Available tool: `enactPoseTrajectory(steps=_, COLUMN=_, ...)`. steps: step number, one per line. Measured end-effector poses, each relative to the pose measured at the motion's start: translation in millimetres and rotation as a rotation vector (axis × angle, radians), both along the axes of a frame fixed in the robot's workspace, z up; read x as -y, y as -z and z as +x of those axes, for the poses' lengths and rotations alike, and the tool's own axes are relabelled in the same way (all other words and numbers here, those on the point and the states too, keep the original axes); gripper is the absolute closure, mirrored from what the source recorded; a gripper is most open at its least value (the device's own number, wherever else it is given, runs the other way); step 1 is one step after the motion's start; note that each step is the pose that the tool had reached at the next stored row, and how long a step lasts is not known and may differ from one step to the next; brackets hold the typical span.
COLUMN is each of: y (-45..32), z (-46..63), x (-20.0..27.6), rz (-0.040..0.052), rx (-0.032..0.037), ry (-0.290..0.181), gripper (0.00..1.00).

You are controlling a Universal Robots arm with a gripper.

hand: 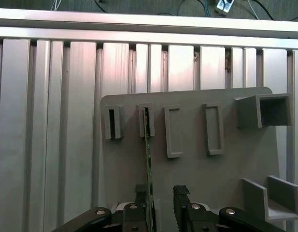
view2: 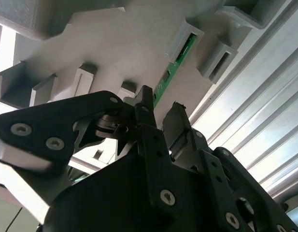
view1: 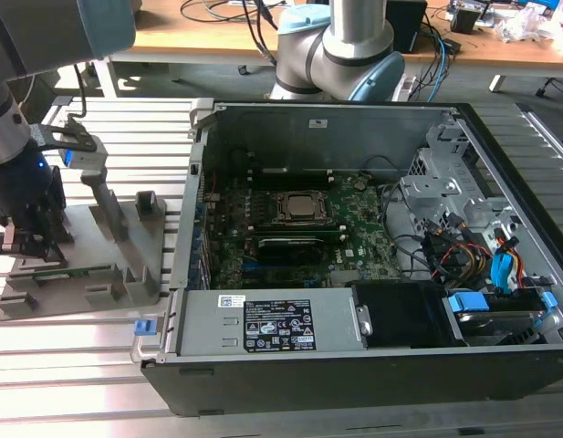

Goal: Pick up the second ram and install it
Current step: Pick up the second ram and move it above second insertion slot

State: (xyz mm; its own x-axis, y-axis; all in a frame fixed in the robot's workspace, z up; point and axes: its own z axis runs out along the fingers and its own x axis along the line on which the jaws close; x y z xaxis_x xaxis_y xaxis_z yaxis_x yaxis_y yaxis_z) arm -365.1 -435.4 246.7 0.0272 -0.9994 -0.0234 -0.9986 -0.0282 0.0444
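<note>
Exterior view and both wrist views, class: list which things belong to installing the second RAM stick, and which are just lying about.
Belong to the job:
second ram, standing on edge in the grey holder tray
gripper, open around it
motherboard in the open computer case

Just lying about:
cables on the wooden desk
drive cage
coloured wires

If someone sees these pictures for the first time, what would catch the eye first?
The big open computer case dominates the middle of the exterior view, its green motherboard lying exposed inside. At that view's left, the arm's gripper hangs low over a grey holder tray. In the first wrist view, its open fingers straddle the second ram, a thin green stick standing on edge in the tray's slots.
</note>
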Motion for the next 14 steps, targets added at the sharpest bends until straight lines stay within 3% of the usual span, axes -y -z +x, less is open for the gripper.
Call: enactPoseTrajectory(steps=14, y=14.4, z=0.0, x=0.3, rz=0.0000, rx=0.0000, ry=0.000, gripper=0.64)
